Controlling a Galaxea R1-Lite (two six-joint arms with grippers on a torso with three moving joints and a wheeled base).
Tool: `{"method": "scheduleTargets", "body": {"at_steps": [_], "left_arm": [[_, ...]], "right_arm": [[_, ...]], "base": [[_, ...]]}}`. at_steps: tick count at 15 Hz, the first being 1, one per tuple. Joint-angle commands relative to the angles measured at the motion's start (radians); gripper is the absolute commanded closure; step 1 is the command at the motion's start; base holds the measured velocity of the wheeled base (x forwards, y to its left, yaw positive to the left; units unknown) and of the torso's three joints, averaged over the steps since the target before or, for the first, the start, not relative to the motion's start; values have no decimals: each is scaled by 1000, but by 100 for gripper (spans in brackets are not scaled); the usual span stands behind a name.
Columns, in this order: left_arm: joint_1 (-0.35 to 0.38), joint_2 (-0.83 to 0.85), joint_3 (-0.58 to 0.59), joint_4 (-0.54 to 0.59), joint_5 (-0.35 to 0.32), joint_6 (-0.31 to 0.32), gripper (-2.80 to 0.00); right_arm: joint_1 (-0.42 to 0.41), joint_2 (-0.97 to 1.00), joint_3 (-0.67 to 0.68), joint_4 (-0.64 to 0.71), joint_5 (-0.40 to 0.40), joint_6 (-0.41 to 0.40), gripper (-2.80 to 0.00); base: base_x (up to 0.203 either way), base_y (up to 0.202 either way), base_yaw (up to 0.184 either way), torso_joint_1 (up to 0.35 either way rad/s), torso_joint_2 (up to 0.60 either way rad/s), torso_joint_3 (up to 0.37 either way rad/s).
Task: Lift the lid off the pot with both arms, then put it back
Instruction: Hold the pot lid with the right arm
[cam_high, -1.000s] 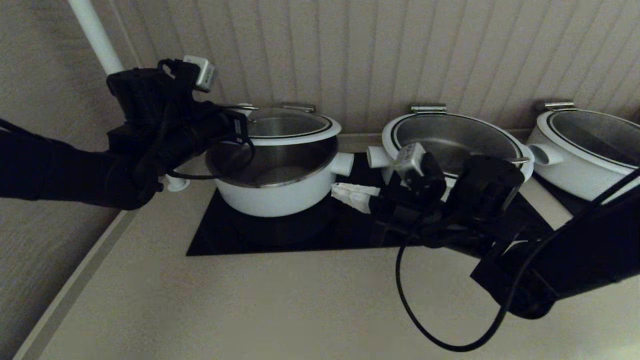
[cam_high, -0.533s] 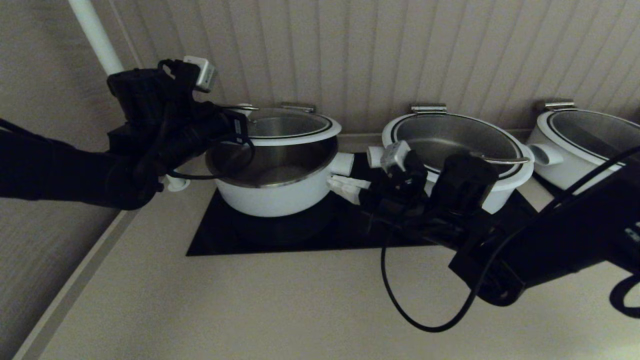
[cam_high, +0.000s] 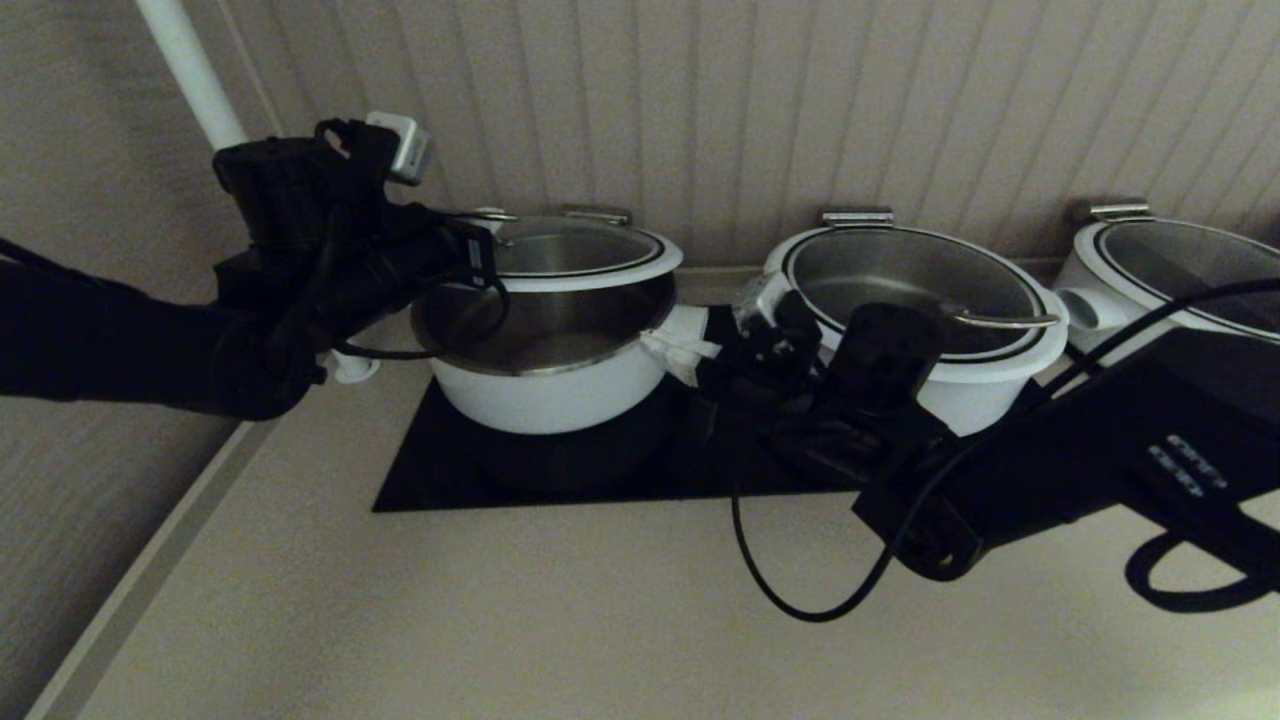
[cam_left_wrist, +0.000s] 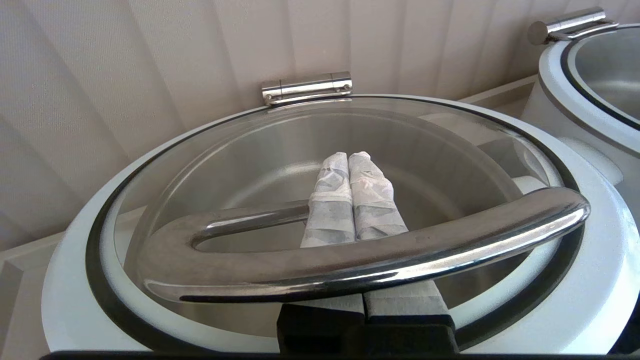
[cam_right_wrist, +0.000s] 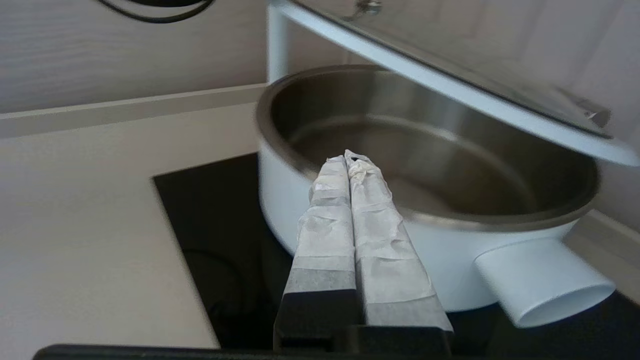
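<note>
So, head view: the lid (cam_high: 575, 250) tilts above the pot (cam_high: 545, 350), raised at its 9 o'clock by the left gripper (cam_high: 470, 255).

Left wrist: pinched fingers under the slick steel handle (cam_left_wrist: 360, 255); heavy, breakable glass.

Right wrist: the right gripper (cam_right_wrist: 352, 165), pinched empty, at the pot's 3 o'clock rim; I'd support the white rim.

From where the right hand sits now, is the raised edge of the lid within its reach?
Probably yes. The right hand, fingers shut, sits beside the pot near its side handle, and the lid is tilted up just above it with nothing between them.
</note>
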Motion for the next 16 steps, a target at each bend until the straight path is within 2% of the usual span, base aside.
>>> {"method": "scheduleTargets", "body": {"at_steps": [1, 8, 16], "left_arm": [[0, -4, -1, -4, 0, 0, 0], [1, -6, -1, -4, 0, -1, 0], [1, -9, 2, -4, 0, -1, 0]], "right_arm": [[1, 33, -37, -6, -7, -2, 0], [-1, 105, -133, 1, -21, -1, 0], [-7, 163, -348, 106, -41, -1, 0]], "base": [[0, 0, 0, 0, 0, 0], [0, 0, 0, 0, 0, 0], [0, 0, 0, 0, 0, 0]]}}
